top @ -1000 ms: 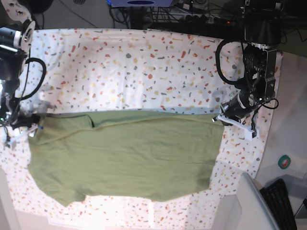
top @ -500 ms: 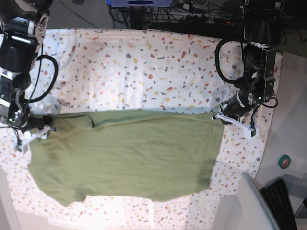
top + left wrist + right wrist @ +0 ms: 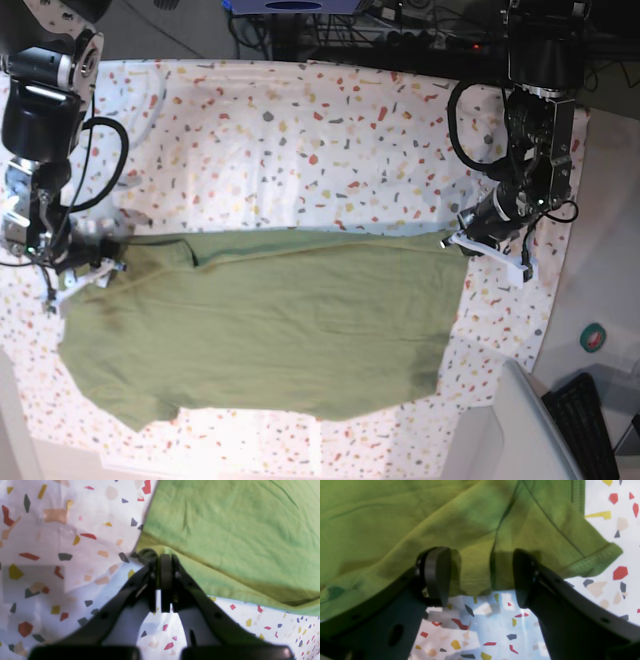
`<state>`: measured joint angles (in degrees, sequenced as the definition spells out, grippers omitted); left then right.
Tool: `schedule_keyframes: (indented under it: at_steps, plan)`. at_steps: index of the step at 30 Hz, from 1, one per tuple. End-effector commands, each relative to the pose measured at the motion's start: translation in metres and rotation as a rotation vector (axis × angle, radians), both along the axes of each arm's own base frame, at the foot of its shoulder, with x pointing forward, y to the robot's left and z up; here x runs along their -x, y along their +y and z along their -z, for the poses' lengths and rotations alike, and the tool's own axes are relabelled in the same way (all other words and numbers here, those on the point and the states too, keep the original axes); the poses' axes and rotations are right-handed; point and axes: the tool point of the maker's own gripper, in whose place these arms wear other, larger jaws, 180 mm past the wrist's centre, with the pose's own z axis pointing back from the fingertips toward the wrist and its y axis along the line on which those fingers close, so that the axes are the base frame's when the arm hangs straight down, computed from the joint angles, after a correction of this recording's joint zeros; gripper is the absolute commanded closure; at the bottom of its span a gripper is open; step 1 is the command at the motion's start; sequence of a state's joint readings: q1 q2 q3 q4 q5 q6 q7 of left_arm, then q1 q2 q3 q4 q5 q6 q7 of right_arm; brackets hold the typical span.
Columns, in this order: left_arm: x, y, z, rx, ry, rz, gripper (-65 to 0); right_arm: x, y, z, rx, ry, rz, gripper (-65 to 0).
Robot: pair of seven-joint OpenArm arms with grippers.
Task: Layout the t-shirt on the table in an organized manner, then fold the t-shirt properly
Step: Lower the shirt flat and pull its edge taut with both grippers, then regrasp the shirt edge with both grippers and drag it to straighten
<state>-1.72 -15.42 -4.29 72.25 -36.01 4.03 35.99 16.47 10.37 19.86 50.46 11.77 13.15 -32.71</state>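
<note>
The olive-green t-shirt (image 3: 270,330) lies spread flat across the near half of the speckled table (image 3: 300,150). My left gripper (image 3: 468,240) is at the shirt's far right corner, and in the left wrist view my left gripper (image 3: 162,558) is shut on a pinch of that t-shirt (image 3: 225,530) corner. My right gripper (image 3: 85,270) is at the shirt's far left corner by the sleeve. In the right wrist view my right gripper (image 3: 480,577) stands open, its two pads straddling the hemmed edge of the t-shirt (image 3: 445,517) without touching it.
A black keyboard (image 3: 585,420) and a pale bin (image 3: 510,430) sit off the table at bottom right, next to a small teal disc (image 3: 593,338). Cables and dark gear run along the far edge. The table's right edge is just beyond my left gripper.
My right arm has moved right onto the shirt's far left corner, and its jaws have stayed just as open. The left gripper has stayed where it was, still shut.
</note>
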Motion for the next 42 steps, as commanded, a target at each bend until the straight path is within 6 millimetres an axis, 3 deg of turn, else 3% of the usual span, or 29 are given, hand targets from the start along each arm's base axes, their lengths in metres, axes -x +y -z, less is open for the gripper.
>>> schedule_keyframes:
  at_steps: [1,4,8,13,20,25,34,37,42]
  plan:
    - [-0.012,0.004,-0.013,-0.010,-0.049,0.003,0.0,-0.018,-0.007,-0.018,0.010,-0.062,0.000,-26.7]
    - [-0.012,0.004,-0.013,-0.010,-0.048,0.003,0.0,-0.017,-0.008,-0.018,0.008,-0.061,0.005,0.0]
    - [-0.009,0.003,-0.013,-0.010,-0.047,0.007,0.0,-0.008,-0.010,-0.022,0.023,-0.041,-0.008,0.0]
    - [0.007,0.001,-0.014,-0.019,-0.051,0.020,0.0,0.018,-0.007,-0.047,0.086,-0.027,-0.062,0.0]
    - [0.051,-0.004,-0.002,-0.024,-0.002,0.041,0.0,0.084,-0.002,-0.071,0.152,-0.029,-0.065,0.0]
    - [0.064,-0.001,0.000,-0.036,0.014,0.046,0.0,0.129,-0.005,-0.060,0.136,0.021,0.003,0.0]
    - [0.086,0.002,0.010,-0.049,0.031,0.037,0.0,0.170,-0.005,-0.037,0.130,0.097,0.012,0.0]
    - [0.092,-0.003,0.004,-0.050,0.021,0.052,0.0,0.188,-0.006,-0.032,0.134,0.133,0.009,0.0]
    - [0.097,-0.008,-0.005,-0.049,0.005,0.071,0.0,0.199,0.001,-0.038,0.137,0.128,0.006,0.0]
